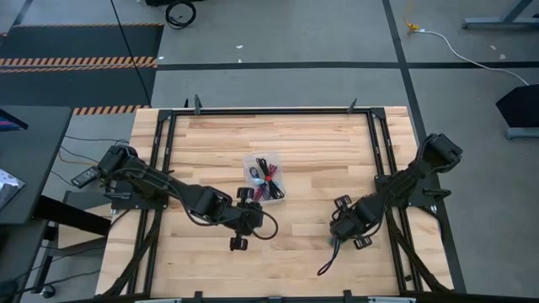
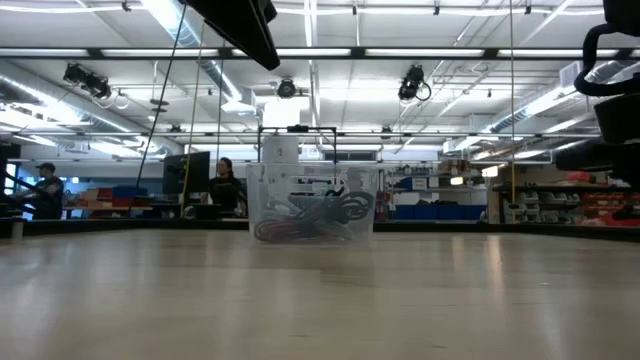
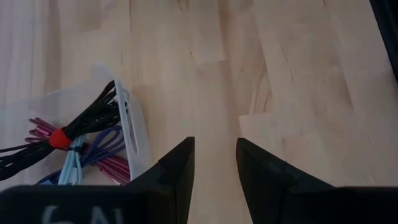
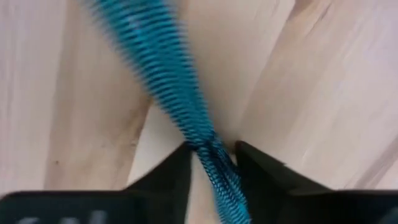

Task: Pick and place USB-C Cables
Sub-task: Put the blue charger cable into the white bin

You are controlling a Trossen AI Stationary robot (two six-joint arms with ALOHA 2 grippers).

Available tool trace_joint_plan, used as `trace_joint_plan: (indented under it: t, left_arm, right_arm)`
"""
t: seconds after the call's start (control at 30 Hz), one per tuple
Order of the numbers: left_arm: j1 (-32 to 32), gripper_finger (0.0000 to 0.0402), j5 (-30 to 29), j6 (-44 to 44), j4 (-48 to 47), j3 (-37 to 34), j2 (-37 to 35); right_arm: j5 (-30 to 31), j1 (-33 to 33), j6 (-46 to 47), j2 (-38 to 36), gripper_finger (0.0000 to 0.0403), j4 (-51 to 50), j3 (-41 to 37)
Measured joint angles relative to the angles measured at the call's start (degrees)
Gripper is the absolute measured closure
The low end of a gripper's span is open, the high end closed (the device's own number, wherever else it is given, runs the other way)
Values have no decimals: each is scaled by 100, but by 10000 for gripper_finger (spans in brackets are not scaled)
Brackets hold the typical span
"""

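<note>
Teal cable (image 4: pixel 186 106) lies between the closing right gripper (image 4: pixel 211 163) fingers; the right wrist view shows the braided cord running out past the fingertips over the wood. In the high view the right gripper (image 1: pixel 341 229) sits low on the right half of the wooden table (image 1: pixel 303 143), and the teal cable is mostly hidden under it.

Left gripper (image 3: pixel 214 165) has its fingers slightly apart, nothing between them. In the high view it (image 1: pixel 242 217) hangs just front of the clear plastic container (image 1: pixel 249 160), near table centre.

Four other cables are inside the container: black-with-red cable (image 3: pixel 68 132), maroon cable (image 3: pixel 112 167), purple-blue cable (image 3: pixel 106 142), light blue cable (image 3: pixel 70 169), all bundled and overlapping. Left wrist view shows the container wall (image 3: pixel 134 134) just beside the left fingers, not touching. Low view shows the container (image 2: pixel 312 203) upright at mid-table with the cables heaped in its bottom.

Beyond the table a person (image 2: pixel 224 186) stands at a bench, and another person (image 2: pixel 44 186) is at far left.
</note>
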Motion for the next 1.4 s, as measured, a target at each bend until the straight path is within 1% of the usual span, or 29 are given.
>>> trace_joint_plan:
  t: [0.1,0.13,0.17,0.23,0.33,0.43,0.5,0.6,0.7,0.8,0.9,1.0,1.07,1.2,1.27,1.37,1.4]
  left_arm:
    - [0,276,-2,-10,4,0,2]
    - [0,276,-2,-12,3,0,2]
    - [-3,276,-1,-22,5,0,2]
    - [-11,276,-1,-36,5,0,2]
    - [-11,276,-1,-37,-5,0,2]
    - [-9,276,-27,-34,-67,0,2]
    - [-11,276,-214,65,-172,0,2]
    - [-9,276,-663,220,-529,0,2]
    - [-6,276,-971,108,-986,0,4]
    - [-7,276,-1042,-242,-1347,-1,9]
    - [-10,276,-1133,-660,-1653,-2,9]
    - [-72,276,-1433,-1136,-2051,-2,9]
    - [-150,276,-1711,-1458,-2396,-2,9]
    - [-362,276,-2160,-2058,-3021,-2,9]
    - [-495,276,-2294,-2210,-3174,-2,9]
    - [-686,276,-2453,-2288,-3171,-2,9]
    - [-749,276,-2477,-2298,-3173,-2,9]
  right_arm:
    - [-27,-59,54,-65,352,64,26]
    - [-54,-86,52,-62,372,53,26]
    - [-81,-107,48,-60,382,40,26]
    - [-66,-145,88,-62,380,48,26]
    - [-49,-226,161,-62,365,48,26]
    - [5,-326,151,-62,372,-41,76]
    - [217,-413,148,-62,384,-260,245]
    - [651,-574,1,-62,384,-600,640]
    - [1117,-761,-286,-67,384,-734,1116]
    - [1464,-945,-886,-69,384,-672,1611]
    - [1785,-1126,-1946,-73,384,-419,2058]
    - [2202,-1367,-3001,-73,384,-73,2411]
    - [2339,-1604,-3593,-76,384,187,2566]
    - [2314,-2134,-4139,-76,384,698,2632]
    - [2112,-2382,-4544,-50,384,833,2632]
    - [1710,-2655,-5419,-5,384,1061,2627]
    - [1598,-2718,-5745,26,384,1282,2623]
